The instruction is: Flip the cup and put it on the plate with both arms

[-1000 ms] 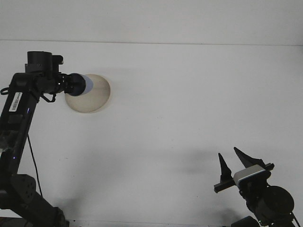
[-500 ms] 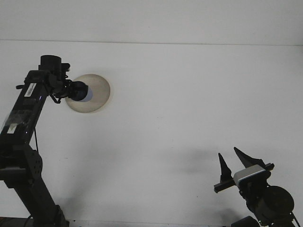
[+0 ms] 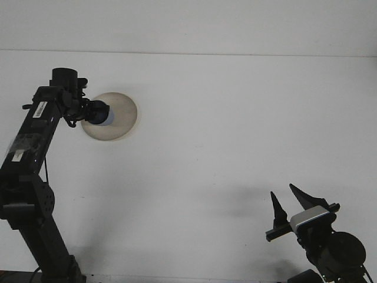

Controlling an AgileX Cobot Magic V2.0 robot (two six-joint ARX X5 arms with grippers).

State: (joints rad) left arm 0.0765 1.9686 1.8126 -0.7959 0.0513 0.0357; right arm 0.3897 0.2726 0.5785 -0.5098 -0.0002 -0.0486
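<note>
A beige round plate (image 3: pixel 121 118) lies on the white table at the far left. My left gripper (image 3: pixel 93 112) reaches over the plate's left edge and is shut on a pale blue cup (image 3: pixel 106 114), held on its side or tilted above the plate. The dark fingers cover much of the cup. My right gripper (image 3: pixel 288 201) stands near the front right corner, open, its two pointed fingers up and nothing between them.
The white table (image 3: pixel 235 130) stretches between the two arms. The left arm's black links (image 3: pixel 29 177) rise along the left edge.
The left arm has come down and moved slightly sideways over the last second, lowering the cup toward the plate. Since half a second ago almost nothing moved. The right arm stayed still.
</note>
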